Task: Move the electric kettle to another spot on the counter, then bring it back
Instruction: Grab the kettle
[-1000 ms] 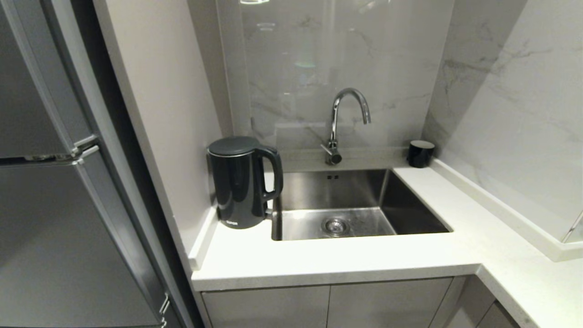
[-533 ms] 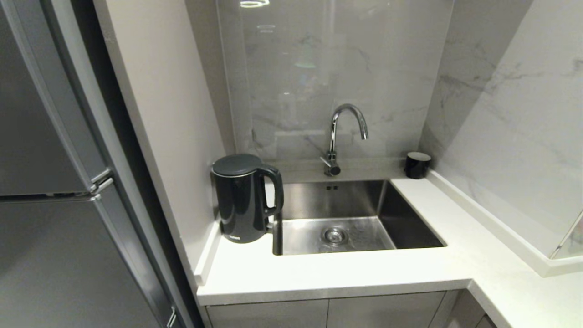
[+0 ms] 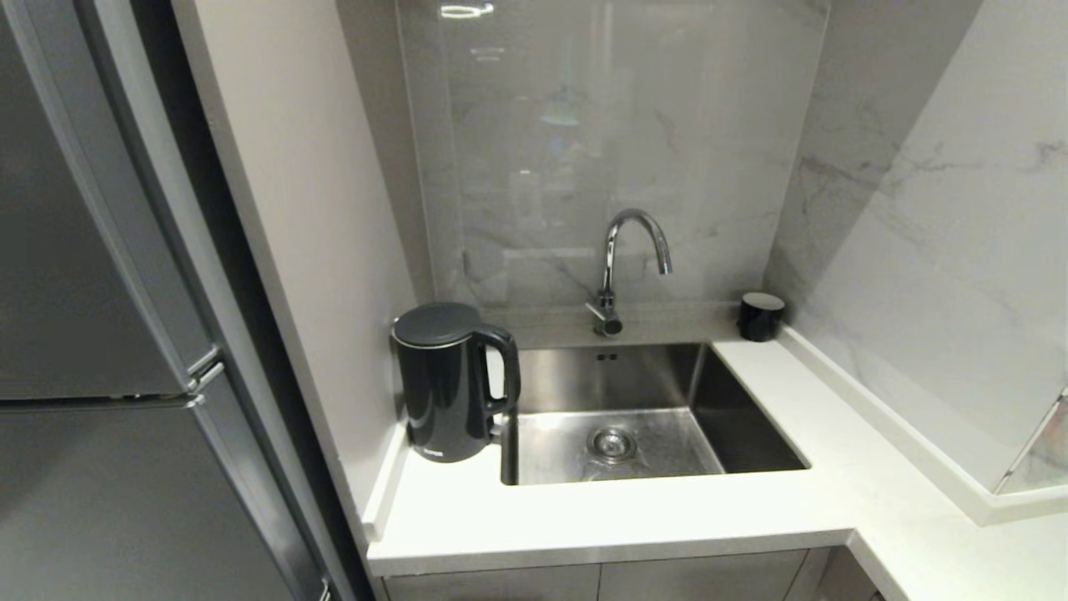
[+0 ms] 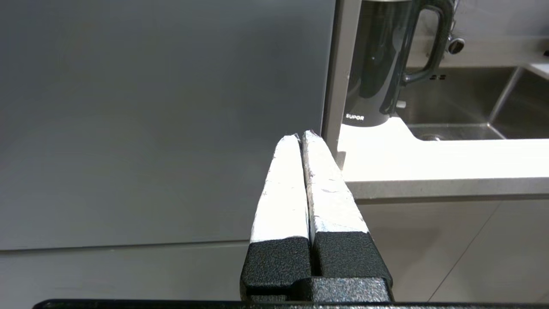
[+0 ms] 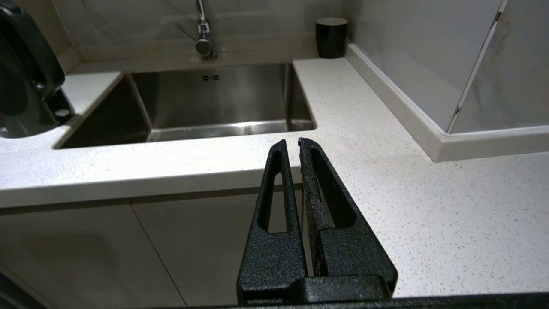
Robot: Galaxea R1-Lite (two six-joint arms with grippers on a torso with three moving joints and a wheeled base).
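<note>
The glossy black electric kettle (image 3: 446, 380) stands upright on the white counter (image 3: 601, 509), in the corner left of the sink, its loop handle toward the sink. It also shows in the left wrist view as the kettle (image 4: 377, 73) and at the edge of the right wrist view as the kettle (image 5: 23, 81). Neither arm appears in the head view. My left gripper (image 4: 301, 137) is shut and empty, short of the counter's front edge beside the fridge. My right gripper (image 5: 291, 143) is shut and empty, at the counter's (image 5: 386, 141) front edge to the right of the sink.
A steel sink (image 3: 642, 413) with a curved tap (image 3: 622, 267) sits mid-counter. A small black cup (image 3: 759, 315) stands at the back right corner. A grey fridge (image 3: 100, 334) and a side panel (image 3: 300, 217) wall in the left. Marble walls close the back and right.
The whole head view has shifted: kettle, sink and counter now sit lower in the picture and look smaller, as the camera rose. Nothing on the counter has moved.
</note>
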